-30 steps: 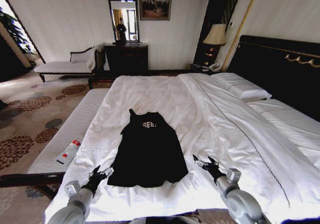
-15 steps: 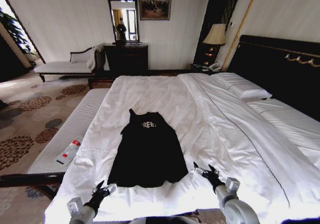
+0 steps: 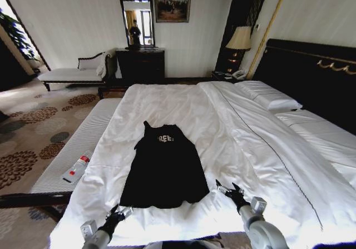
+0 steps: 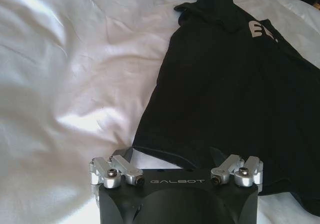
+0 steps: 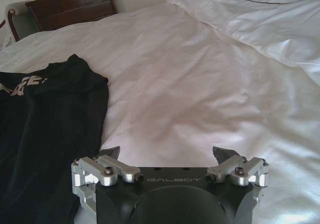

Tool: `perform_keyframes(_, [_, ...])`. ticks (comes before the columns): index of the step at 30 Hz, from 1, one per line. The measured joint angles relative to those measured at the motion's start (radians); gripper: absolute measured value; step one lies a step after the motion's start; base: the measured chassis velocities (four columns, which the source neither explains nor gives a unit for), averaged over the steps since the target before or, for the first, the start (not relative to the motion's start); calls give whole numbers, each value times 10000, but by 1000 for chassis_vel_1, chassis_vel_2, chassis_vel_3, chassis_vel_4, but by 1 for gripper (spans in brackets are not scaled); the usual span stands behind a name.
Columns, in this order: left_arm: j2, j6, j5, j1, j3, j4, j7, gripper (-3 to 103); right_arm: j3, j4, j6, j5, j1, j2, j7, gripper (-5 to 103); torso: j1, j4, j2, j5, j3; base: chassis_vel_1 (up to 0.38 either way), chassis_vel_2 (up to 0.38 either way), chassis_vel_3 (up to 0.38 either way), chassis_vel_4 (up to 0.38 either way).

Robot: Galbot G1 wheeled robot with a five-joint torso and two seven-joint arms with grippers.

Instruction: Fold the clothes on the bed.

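The clothes are one black T-shirt (image 3: 165, 168) with white lettering, spread flat on the bed (image 3: 183, 107), collar toward the far end and hem toward me. My left gripper (image 3: 118, 213) hovers open just short of the hem's left corner, low over the duvet. In the left wrist view the T-shirt (image 4: 235, 84) lies directly ahead of the left gripper (image 4: 175, 156). My right gripper (image 3: 228, 189) stands open to the right of the hem's right corner. In the right wrist view the right gripper (image 5: 166, 152) has the T-shirt (image 5: 45, 114) off to one side.
A striped bench (image 3: 83, 143) runs along the bed's left side with a bottle (image 3: 77, 168) on it. Pillows (image 3: 268, 96) and the dark headboard (image 3: 311, 76) are at the right. A chaise (image 3: 72, 74), dresser (image 3: 140, 65) and lamp (image 3: 240, 39) stand by the far wall.
My left gripper has come down close to the hem's left corner. The right gripper has come down slightly. The T-shirt has not moved.
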Motion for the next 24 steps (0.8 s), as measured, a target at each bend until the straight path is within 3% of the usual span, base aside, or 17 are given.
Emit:
perform_keyframes(3, [-100, 77, 91, -243, 184, 103, -112, 74, -32, 0, -9, 1, -16, 18, 2, 100, 0, 0, 0, -1, 0, 0, 0, 0, 0])
perform_keyframes(6, [-120, 88, 187, -343, 280, 130, -161, 68, -69, 7, -17, 1, -50, 58, 4, 100, 0, 0, 0, -1, 0, 0, 0, 0, 0])
perform_keyframes(8, [-134, 88, 281, -389, 330, 130, -184, 57, -146, 127, -72, 85, -162, 130, 2, 100, 0, 0, 0, -1, 0, 0, 0, 0, 0])
perform_keyframes(12, [-180, 58, 280, -391, 312, 102, -250, 46, -360, 469, -364, 498, -404, 325, -82, 100, 0, -1, 0, -3, 0, 0, 0, 0, 0])
perform_keyframes(15, [-230, -4, 193, -355, 116, -26, -308, 30, -677, 594, -541, 672, -469, 564, -164, 100, 0, 0, 0, -4, -1, 0, 0, 0, 0])
perform_keyframes(17, [-238, -33, 131, -360, 37, -71, -353, 30, -755, 594, -576, 693, -460, 614, -171, 100, -1, -1, 0, -3, -1, 0, 0, 0, 0])
perform_keyframes(20, [-399, -60, -162, -519, -395, -197, -564, 14, -997, 571, -662, 728, -375, 762, -185, 100, 0, -1, 0, -3, -1, 0, 0, 0, 0])
perform_keyframes(24, [-719, 110, -487, -722, -1025, -325, -610, 2, -1127, 563, -740, 829, -349, 880, -185, 100, 0, 1, 0, -4, 0, 0, 0, 0, 0])
